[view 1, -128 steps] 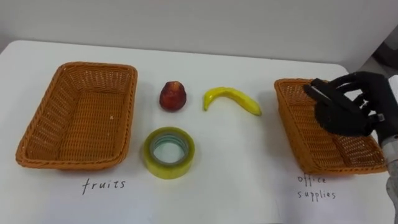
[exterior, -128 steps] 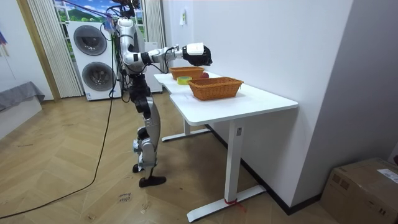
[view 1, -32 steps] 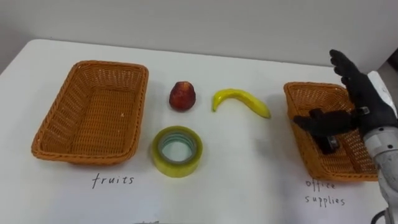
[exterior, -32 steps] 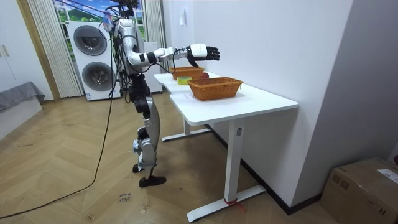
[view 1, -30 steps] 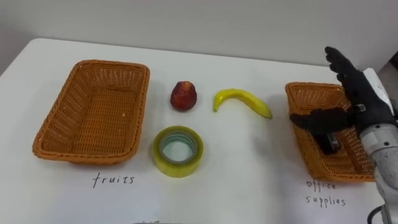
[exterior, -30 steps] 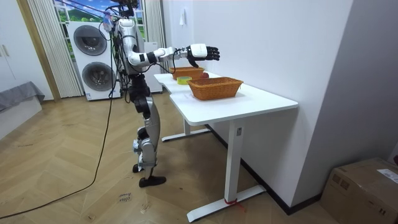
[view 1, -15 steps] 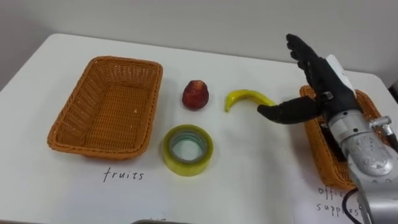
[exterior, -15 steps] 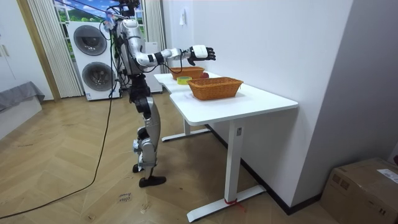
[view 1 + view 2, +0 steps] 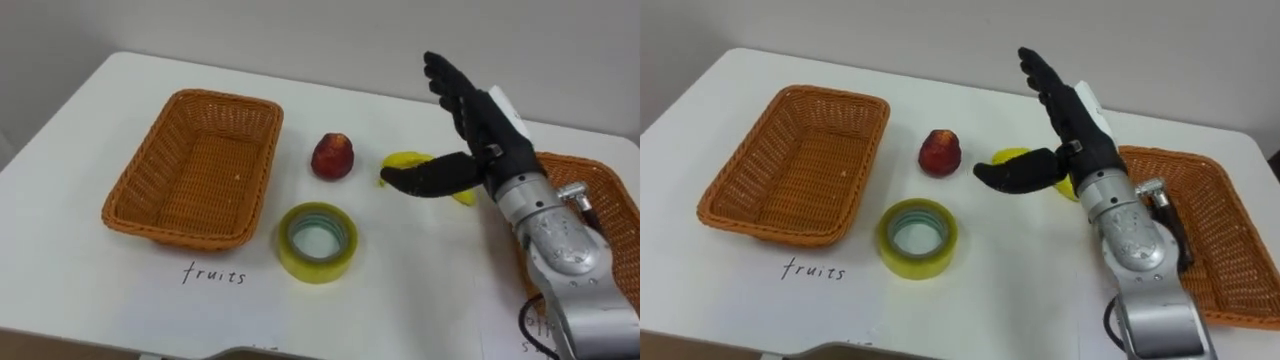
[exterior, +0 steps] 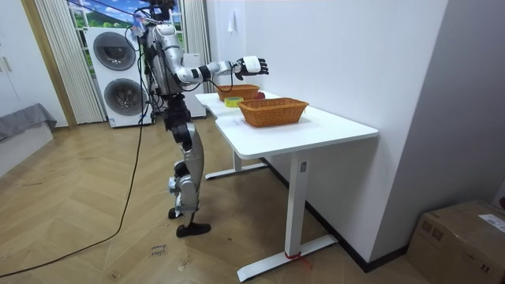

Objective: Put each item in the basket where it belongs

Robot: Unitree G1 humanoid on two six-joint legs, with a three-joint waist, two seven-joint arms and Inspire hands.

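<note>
A red fruit (image 9: 333,157) and a yellow banana (image 9: 404,159) lie mid-table, with a yellow-green tape roll (image 9: 318,241) nearer me. My right hand (image 9: 487,138) hovers open over the banana, fingers straight and pointing away, thumb stretched left across it and hiding its middle. The fruit basket (image 9: 230,99) stands empty at the left. In the wicker basket at the right (image 9: 1213,170) lies a dark object (image 9: 1168,232). The room view shows me standing at the table's long side with the right hand (image 10: 251,65) held out above it.
The white table (image 9: 120,300) carries a handwritten label (image 9: 212,274) in front of the left basket. Its near edge runs along the bottom of the eye views. Two stacked washing machines (image 10: 114,67) stand behind me by the window.
My right hand let the dark object go into the right basket, opened, and swung left to above the banana. The camera turned left, so the things sit further right in the picture.
</note>
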